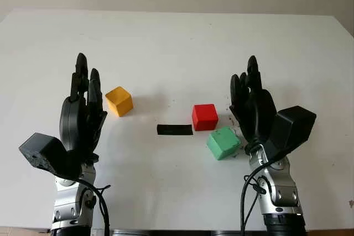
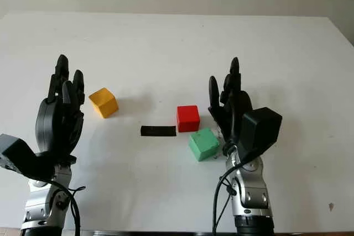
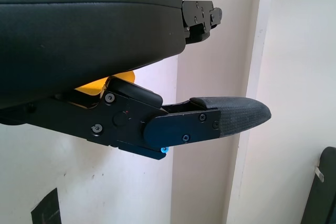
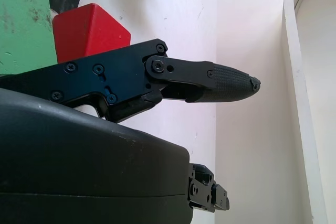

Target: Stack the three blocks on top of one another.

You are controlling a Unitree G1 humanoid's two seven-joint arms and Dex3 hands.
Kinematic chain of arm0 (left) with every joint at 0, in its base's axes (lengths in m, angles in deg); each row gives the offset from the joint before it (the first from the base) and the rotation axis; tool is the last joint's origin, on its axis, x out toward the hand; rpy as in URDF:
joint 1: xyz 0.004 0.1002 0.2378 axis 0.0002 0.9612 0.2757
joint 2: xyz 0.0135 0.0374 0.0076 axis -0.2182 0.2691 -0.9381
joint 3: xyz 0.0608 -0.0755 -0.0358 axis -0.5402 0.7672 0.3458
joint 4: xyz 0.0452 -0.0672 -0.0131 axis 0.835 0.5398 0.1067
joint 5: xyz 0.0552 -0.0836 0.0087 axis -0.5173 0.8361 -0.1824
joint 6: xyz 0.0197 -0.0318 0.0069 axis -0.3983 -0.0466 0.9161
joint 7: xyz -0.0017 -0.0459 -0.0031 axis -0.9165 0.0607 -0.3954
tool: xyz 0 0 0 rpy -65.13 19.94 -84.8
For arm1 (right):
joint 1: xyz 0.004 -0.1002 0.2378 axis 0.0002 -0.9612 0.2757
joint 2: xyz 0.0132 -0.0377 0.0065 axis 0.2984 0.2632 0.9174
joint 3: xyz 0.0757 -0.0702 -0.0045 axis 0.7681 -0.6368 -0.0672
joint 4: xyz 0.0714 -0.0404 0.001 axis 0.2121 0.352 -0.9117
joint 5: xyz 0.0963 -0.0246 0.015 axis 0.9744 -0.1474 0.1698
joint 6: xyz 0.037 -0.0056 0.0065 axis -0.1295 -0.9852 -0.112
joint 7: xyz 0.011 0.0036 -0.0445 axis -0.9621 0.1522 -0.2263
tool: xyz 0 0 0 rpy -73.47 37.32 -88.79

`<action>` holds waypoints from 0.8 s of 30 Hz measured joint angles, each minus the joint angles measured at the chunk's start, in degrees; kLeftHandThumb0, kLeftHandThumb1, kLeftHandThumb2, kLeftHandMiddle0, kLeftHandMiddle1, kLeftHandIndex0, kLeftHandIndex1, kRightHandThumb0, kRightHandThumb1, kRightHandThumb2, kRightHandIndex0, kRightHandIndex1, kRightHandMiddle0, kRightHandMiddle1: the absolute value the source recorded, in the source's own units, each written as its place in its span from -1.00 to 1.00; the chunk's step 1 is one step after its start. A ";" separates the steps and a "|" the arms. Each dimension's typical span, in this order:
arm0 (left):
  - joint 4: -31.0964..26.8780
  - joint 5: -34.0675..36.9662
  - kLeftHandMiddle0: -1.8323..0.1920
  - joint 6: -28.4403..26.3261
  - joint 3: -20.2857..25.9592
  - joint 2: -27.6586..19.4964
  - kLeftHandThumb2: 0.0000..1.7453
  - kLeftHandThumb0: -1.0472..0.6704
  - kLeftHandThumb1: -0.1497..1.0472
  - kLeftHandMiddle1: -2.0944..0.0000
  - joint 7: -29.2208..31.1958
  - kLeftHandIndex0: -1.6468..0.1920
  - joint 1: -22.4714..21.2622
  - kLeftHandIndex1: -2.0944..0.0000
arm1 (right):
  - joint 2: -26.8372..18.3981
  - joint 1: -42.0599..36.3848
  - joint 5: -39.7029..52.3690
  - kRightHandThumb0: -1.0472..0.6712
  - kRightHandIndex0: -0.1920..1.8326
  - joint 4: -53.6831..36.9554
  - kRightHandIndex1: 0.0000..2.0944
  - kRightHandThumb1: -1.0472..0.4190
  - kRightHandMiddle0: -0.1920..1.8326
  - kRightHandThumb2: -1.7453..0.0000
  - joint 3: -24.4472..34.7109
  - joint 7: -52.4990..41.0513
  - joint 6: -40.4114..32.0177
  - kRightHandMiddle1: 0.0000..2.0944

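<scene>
Left robot hand (image 1: pixel 83 100): I saw it open, holding nothing, raised over the table (image 1: pixel 166 42) just left of the yellow block (image 1: pixel 119 101).
Right robot hand (image 1: pixel 251 103): I saw it open, empty, just right of the red block (image 1: pixel 204 116) and green block (image 1: pixel 223 142).
Blocks: all lay unstacked; red and green near each other, yellow well apart.
Black strip (image 1: pixel 175 130): I saw it flat, just left of red.

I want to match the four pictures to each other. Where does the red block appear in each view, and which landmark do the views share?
Left eye view: red block right of centre, beside the right hand.
Right eye view: near the centre.
Left wrist view: the red block is not in this picture.
Right wrist view: the red block sits between the green block and the black hand's finger.
Shared landmark: the black tape strip on the white table.
</scene>
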 measured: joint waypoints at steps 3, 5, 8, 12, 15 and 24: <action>0.00 0.01 0.88 0.01 0.05 -0.05 -0.41 -0.66 1.00 0.95 0.07 0.87 -0.01 0.95 | 0.00 0.00 0.02 -0.62 -1.00 0.00 -1.00 -1.00 -1.00 0.43 0.02 0.15 -0.01 -0.96; 0.00 0.00 0.88 0.01 0.05 -0.07 -0.40 -0.66 1.00 0.95 0.08 0.87 -0.02 0.95 | 0.00 0.00 0.13 -0.62 -1.00 0.00 -1.00 -1.00 -1.00 0.43 0.05 0.12 -0.01 -0.96; 0.00 -0.04 0.88 0.00 -0.05 -0.06 -0.40 -0.66 1.00 0.95 0.03 0.87 -0.02 0.95 | -0.05 0.01 0.08 -0.62 -1.00 0.00 -1.00 -1.00 -0.98 0.44 0.24 0.00 -0.01 -0.95; 0.01 -0.39 0.88 0.17 -0.21 0.12 -0.41 -0.67 1.00 0.95 -0.34 0.87 -0.02 0.95 | -2.49 0.21 -2.04 -0.64 -0.97 0.17 -0.98 -1.00 -0.92 0.63 0.44 -1.08 2.30 -0.93; 0.01 -0.64 0.88 0.28 -0.24 0.13 -0.41 -0.67 1.00 0.95 -0.60 0.88 -0.02 0.95 | -6.68 1.79 -3.52 -0.63 -0.90 0.21 -0.94 -0.98 -0.83 0.84 1.19 -3.03 4.76 -0.91; 0.00 -1.34 0.88 0.28 -0.81 0.42 -0.41 -0.68 1.00 0.95 -1.66 0.87 -0.02 0.95 | -24.57 13.58 -13.67 -0.57 -0.58 -3.86 -0.84 -0.78 -0.52 0.96 2.40 -10.00 5.65 -0.81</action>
